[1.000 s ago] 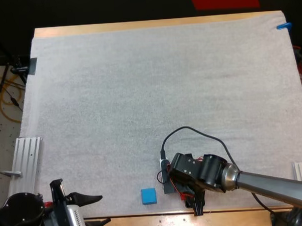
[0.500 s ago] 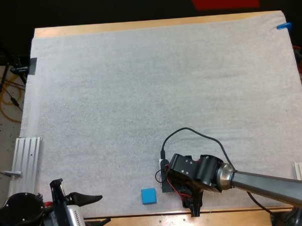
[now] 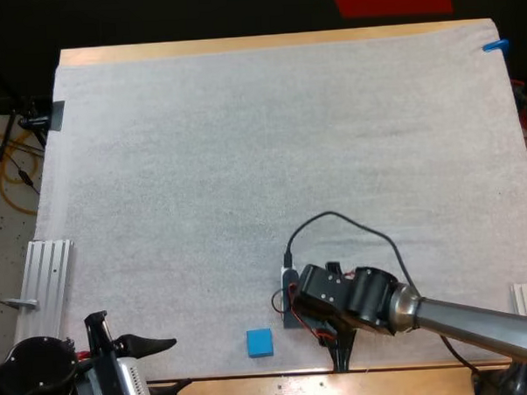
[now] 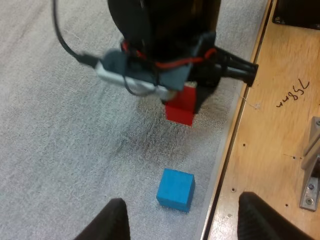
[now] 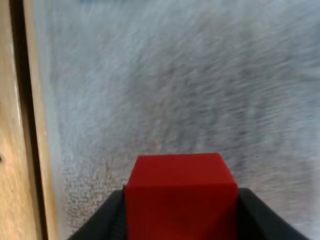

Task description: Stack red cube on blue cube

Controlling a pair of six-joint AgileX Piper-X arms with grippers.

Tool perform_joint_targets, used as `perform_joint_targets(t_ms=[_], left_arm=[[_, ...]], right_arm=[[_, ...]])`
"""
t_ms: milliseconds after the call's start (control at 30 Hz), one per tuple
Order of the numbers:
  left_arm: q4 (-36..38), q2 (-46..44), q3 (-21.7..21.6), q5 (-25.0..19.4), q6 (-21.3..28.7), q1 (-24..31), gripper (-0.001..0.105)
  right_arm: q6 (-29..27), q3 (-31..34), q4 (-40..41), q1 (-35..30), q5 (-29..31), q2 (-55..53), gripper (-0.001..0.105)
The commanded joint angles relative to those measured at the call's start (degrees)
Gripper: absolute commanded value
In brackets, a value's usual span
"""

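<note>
Here, right fingers clamping red cube, left fingers apart, blue cube nearby.

The picture's edge cuts off the red cube underneath.

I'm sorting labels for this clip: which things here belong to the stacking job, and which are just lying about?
Job in hand:
- red cube, gripped in the right pincer
- blue cube, on the white mat

Lying about:
- ribbed metal rail at the mat's left edge
- left pincer, open, holding nothing
</note>
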Motion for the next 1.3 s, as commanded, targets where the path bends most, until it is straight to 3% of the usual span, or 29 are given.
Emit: perform_joint_targets(t_ms=[0,267,433,967,1267], left_arm=[[0.6,0.1,-0.2,-0.6,0.1,-0.1,0.047],[0.6,0.1,-0.2,-0.6,0.1,-0.1,0.047],[0.6,0.1,-0.2,-0.6,0.1,-0.1,0.047],[0.6,0.1,-0.2,-0.6,0.1,-0.1,0.047],[0.6,0.1,-0.2,-0.6,0.1,-0.1,0.047]], right_arm=[[0.4,-2.4,1.5,-0.3,0.0,-1.3,0.011],[4.6,-14.6,7.8,-0.3,1.5,-1.5,0.011],[5.7,-17.9,7.7,0.5,1.5,-1.4,0.011],[7.0,-20.6,6.8,10.8,1.1,4.5,0.011],[7.0,-20.6,2.8,11.7,1.2,9.4,0.011]])
